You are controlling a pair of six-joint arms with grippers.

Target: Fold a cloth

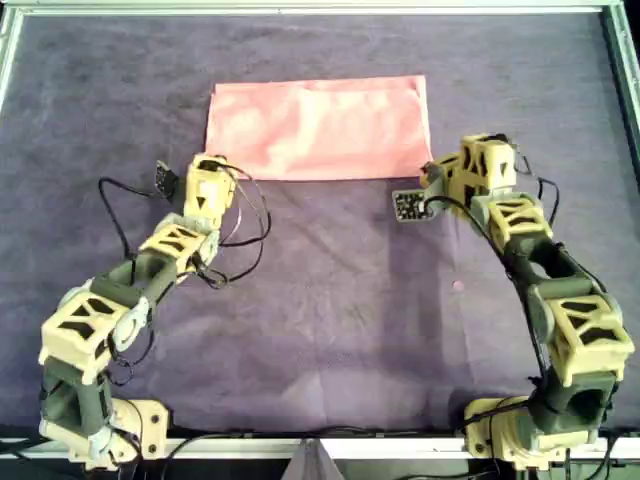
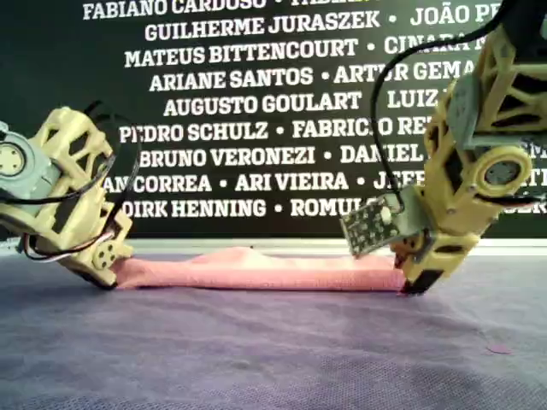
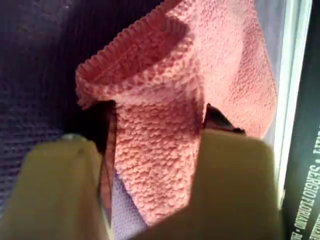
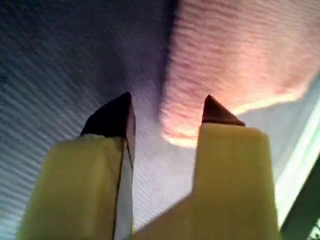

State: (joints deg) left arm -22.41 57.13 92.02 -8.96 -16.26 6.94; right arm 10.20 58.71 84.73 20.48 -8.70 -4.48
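Note:
The salmon-pink cloth [image 1: 318, 128] lies as a flat, wide rectangle on the far middle of the mat in the overhead view. In the exterior view the cloth [image 2: 256, 272] is a low strip between both grippers. My left gripper [image 1: 208, 168] [image 2: 109, 266] sits at the cloth's near corner on the overhead view's left. In the left wrist view its jaws stand apart, and a curled-up corner of cloth [image 3: 200, 75] fills the gap of the left gripper [image 3: 160, 122]. My right gripper [image 1: 432, 176] [image 2: 412, 278] [image 4: 167, 107] is open around the other near corner of the cloth [image 4: 240, 65], touching nothing.
The dark purple felt mat [image 1: 330, 300] covers the whole table. A pale frame rail [image 1: 300, 8] runs along the far edge. A small dotted board [image 1: 408, 206] [image 2: 372, 226] sticks out beside the right gripper. A dark banner with names [image 2: 256, 102] stands behind the table.

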